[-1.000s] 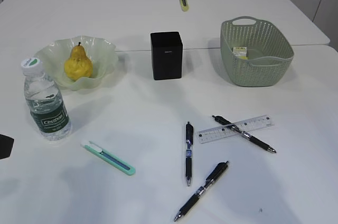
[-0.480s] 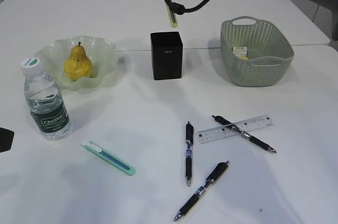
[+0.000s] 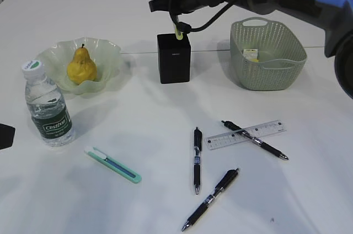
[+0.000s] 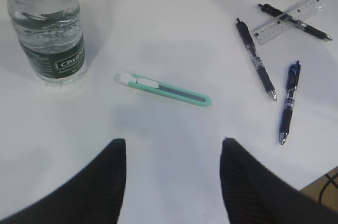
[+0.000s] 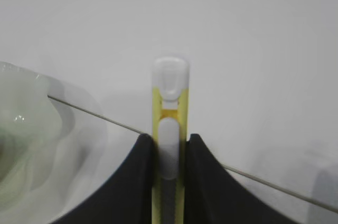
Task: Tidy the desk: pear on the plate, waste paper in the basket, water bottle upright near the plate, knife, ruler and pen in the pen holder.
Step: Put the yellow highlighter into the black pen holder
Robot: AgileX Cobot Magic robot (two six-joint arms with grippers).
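Knife [image 3: 179, 30], yellow, hangs in the clamped right gripper [image 5: 169, 152], its lower tip just at the mouth of the holder [image 3: 174, 58], directly below. Long axis leans, top to the left, but a straight descent should do. Left gripper [image 4: 173, 152] hovers open, empty.

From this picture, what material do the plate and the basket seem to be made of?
The plate looks like translucent pale green glass, glossy: light passes through its wavy rim, though clear plastic is possible. The basket looks like matte pale green moulded plastic: its walls carry rows of small regular holes.
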